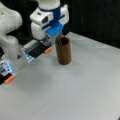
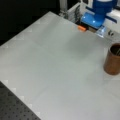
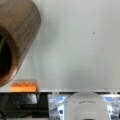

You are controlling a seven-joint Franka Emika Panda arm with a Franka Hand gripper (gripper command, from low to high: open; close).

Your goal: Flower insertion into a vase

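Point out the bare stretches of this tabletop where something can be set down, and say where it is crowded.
In a front view, the table is bare from the vase to the view's bottom and right edges. In a front view, everything left of the vase is bare. It is crowded at the vase rim, where the hand hangs, and along the edge with the orange tabs.

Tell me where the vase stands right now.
The vase stands upright on the grey table, top centre in a front view, just right of the gripper and an orange tab.
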